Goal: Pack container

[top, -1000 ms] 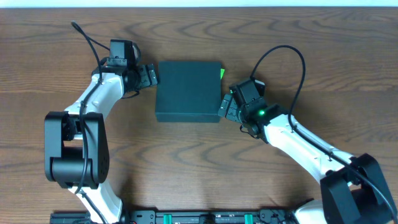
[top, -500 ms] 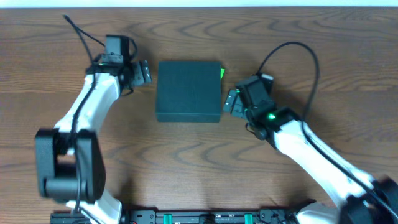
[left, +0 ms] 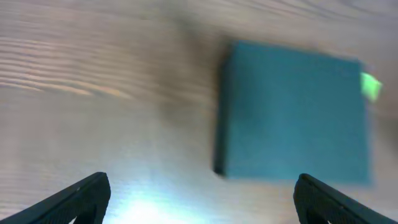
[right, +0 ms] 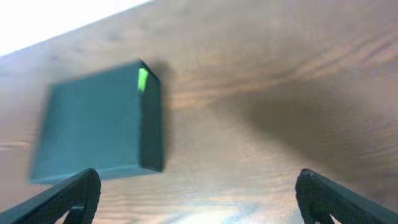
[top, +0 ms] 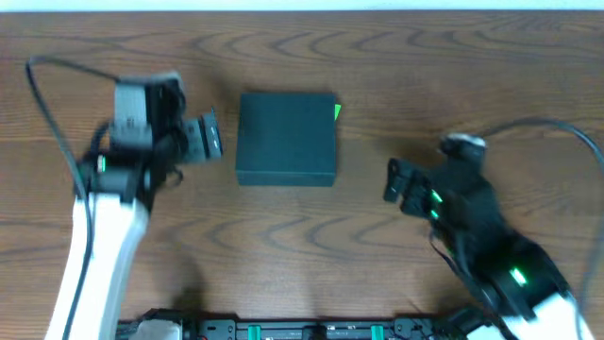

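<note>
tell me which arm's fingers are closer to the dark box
Left. The left fingers sit just left of the container; the right fingers are farther off, past its near right corner.

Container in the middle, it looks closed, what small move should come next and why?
Probably a retreat to the rest pose: the container sits closed on the table, and the left hand and right hand are open, empty and apart from it, so nothing seems left to pack.

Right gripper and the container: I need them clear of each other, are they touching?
Apart. Overhead view shows bare table between the right gripper and the container.
</note>
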`<state>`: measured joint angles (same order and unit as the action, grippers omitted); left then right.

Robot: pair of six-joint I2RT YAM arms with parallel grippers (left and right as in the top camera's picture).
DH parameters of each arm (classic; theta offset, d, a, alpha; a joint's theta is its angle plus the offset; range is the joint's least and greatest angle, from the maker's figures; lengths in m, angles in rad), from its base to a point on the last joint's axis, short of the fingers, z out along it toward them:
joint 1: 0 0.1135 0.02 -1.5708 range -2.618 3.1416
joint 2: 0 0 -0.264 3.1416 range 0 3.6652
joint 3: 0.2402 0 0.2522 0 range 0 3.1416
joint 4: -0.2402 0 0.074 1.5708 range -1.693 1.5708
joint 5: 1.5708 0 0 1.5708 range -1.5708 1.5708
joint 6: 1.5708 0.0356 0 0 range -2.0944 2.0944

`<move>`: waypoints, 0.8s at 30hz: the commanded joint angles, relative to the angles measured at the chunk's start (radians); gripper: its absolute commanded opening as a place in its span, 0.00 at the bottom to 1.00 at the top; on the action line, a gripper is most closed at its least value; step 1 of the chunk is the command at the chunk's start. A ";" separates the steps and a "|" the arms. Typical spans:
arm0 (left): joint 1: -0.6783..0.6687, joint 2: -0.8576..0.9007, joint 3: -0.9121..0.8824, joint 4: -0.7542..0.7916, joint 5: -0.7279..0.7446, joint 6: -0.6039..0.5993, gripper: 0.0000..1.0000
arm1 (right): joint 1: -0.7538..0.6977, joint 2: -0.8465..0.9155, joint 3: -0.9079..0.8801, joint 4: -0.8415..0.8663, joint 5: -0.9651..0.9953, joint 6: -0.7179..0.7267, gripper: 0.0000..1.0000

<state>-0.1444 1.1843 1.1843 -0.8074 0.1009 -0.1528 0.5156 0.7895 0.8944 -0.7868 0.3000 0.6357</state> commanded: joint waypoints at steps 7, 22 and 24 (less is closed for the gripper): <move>-0.132 -0.535 -0.252 -0.019 -0.037 -0.064 0.95 | 0.084 -0.334 0.000 -0.195 0.018 -0.024 0.99; -0.131 -0.656 -0.254 -0.439 -0.051 -0.090 0.95 | 0.084 -0.378 0.000 -0.130 0.044 -0.069 0.99; -0.131 -0.656 -0.254 -0.438 -0.050 -0.091 0.95 | 0.084 -0.378 0.000 -0.134 0.044 -0.069 0.99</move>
<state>-0.2714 0.5316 0.9295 -1.2423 0.0669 -0.2359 0.5880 0.4129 0.8948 -0.9173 0.3305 0.5869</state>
